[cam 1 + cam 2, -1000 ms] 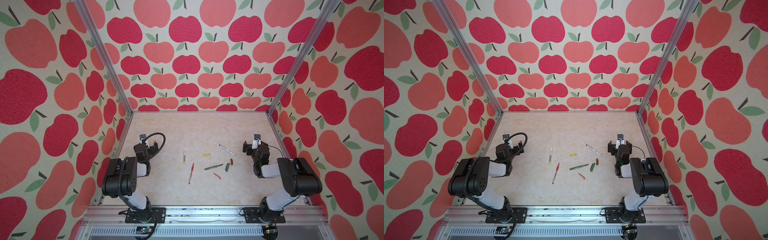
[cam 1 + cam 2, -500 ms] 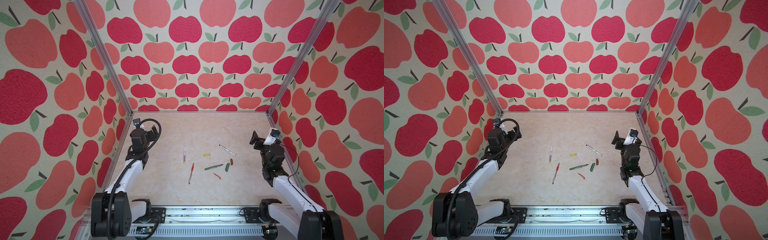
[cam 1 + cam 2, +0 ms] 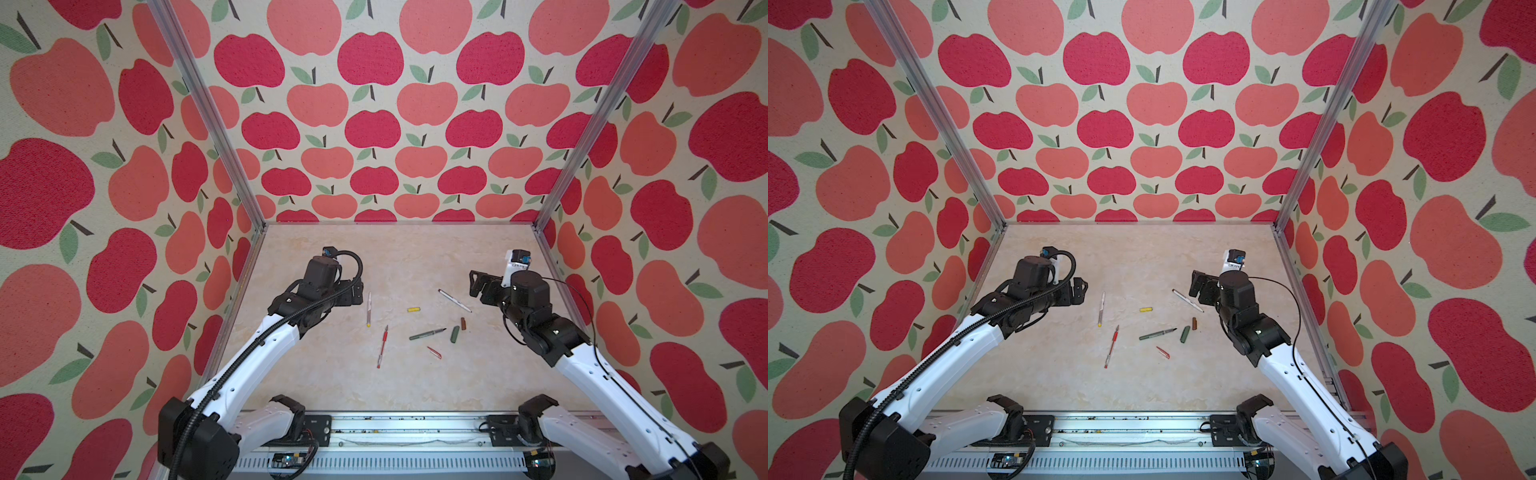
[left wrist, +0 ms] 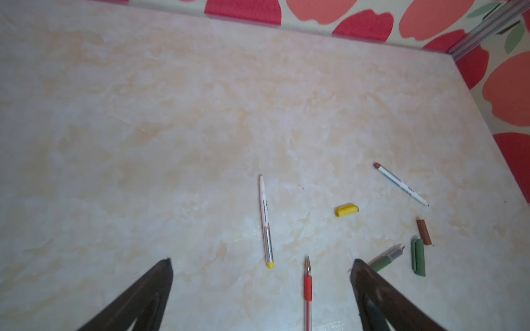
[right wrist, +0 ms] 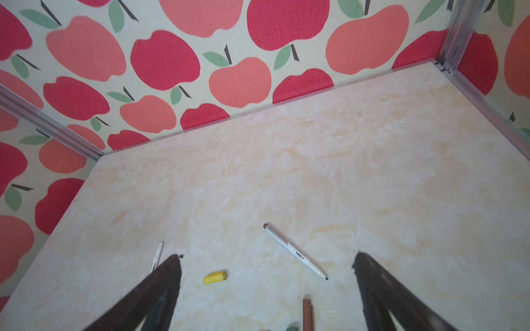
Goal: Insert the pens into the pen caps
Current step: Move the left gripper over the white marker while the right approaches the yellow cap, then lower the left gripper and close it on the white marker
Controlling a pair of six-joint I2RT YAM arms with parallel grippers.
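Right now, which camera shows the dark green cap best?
The left wrist view: the dark green cap shows whole and large. Both top views show it tiny; the right wrist view catches only a sliver.

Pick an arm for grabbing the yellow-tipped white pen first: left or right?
Left, probably. The left tool, open, hovers right beside the yellow-tipped pen; the right tool, also open, is by the dark-tipped white pen instead.

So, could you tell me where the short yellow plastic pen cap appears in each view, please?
In a top view: short yellow plastic pen cap, mid-table, touching nothing.
In a top view: same place.
Left wrist view: cap near the white brown-ended pen.
Right wrist view: cap near that pen.
Shared landmark: the white brown-ended pen, in all four.
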